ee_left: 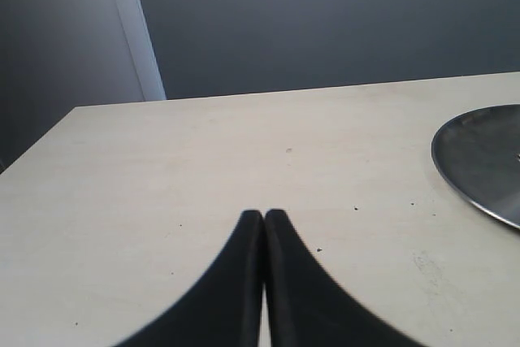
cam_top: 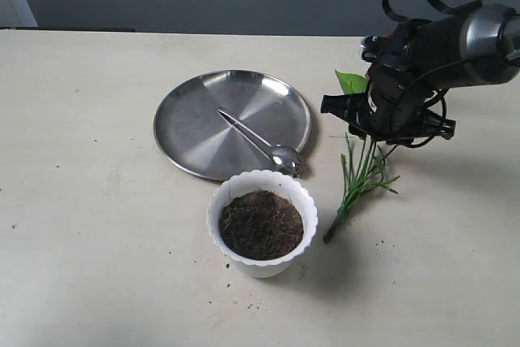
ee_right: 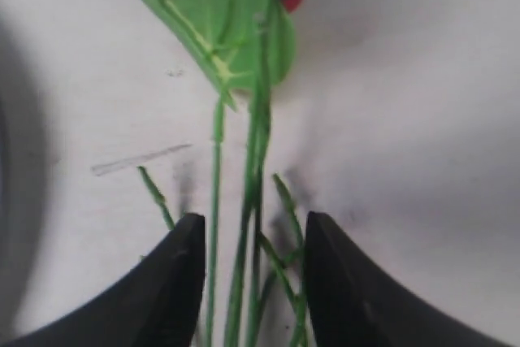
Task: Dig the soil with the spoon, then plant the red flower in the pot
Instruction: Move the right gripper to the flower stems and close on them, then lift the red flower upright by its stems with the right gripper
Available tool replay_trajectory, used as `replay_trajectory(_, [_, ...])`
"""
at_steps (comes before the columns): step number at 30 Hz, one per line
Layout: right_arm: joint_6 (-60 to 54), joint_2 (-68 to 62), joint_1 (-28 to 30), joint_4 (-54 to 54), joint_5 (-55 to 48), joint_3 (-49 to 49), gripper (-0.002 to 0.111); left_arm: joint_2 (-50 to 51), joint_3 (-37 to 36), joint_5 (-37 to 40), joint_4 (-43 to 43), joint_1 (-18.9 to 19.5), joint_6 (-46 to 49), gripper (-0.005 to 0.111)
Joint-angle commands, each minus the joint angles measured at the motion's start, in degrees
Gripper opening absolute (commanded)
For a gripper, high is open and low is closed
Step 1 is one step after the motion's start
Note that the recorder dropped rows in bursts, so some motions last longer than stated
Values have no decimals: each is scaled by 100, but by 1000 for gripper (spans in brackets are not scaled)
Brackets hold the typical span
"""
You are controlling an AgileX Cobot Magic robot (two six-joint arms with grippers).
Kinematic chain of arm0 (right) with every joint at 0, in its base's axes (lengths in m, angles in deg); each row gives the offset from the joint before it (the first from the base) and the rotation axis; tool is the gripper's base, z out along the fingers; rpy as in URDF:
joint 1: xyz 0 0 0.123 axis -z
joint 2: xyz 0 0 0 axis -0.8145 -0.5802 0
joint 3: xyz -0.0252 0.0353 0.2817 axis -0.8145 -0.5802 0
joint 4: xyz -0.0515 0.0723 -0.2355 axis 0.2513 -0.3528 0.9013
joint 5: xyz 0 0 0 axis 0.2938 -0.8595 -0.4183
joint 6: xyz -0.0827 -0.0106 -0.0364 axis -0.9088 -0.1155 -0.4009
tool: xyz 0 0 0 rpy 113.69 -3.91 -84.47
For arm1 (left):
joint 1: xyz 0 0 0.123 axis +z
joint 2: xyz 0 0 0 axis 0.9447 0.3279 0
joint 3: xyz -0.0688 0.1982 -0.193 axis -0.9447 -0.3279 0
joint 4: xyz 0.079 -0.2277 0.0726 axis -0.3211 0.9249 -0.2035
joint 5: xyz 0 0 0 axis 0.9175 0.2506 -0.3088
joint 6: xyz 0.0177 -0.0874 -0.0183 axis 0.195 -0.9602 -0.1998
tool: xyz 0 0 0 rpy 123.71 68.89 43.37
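The white scalloped pot (cam_top: pixel 260 266) stands at the front middle of the table, filled with dark fibrous soil (cam_top: pixel 262 223). The spoon (cam_top: pixel 256 140) lies on the steel plate, its bowl by the plate's near rim, just behind the pot. The red flower (cam_top: pixel 361 172) lies flat on the table to the right of the pot. In the right wrist view its green stems (ee_right: pixel 258 160), leaf and a bit of red petal show. My right gripper (ee_right: pixel 253 229) is open low over the flower, one finger on each side of the stems. My left gripper (ee_left: pixel 264 215) is shut and empty over bare table.
The round steel plate (cam_top: pixel 195 119) lies behind the pot, and its rim (ee_left: pixel 483 160) also shows in the left wrist view. A few soil crumbs dot the table around the pot. A grey wall rises behind the table's far edge.
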Motion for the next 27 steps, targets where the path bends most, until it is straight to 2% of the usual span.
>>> replay_trajectory(1, [-24, -29, 20, -350, -356, 57, 40, -30, 21, -15, 44, -41, -12, 0])
replay_trajectory(7, [-328, -183, 20, -834, 294, 57, 40, -30, 21, -27, 44, -41, -12, 0])
replay_trajectory(13, [-297, -437, 31, -824, 289, 57, 40, -30, 21, -37, 44, -41, -12, 0])
replay_trajectory(21, [-297, -773, 64, -787, 927, 57, 39, -30, 21, -37, 44, -41, -12, 0])
replay_trajectory(23, [-297, -840, 64, -737, 1023, 57, 33, -30, 21, -37, 44, -41, -12, 0])
replay_trajectory(27, [-297, -878, 64, -496, 901, 57, -1, -30, 21, -37, 44, -41, -12, 0])
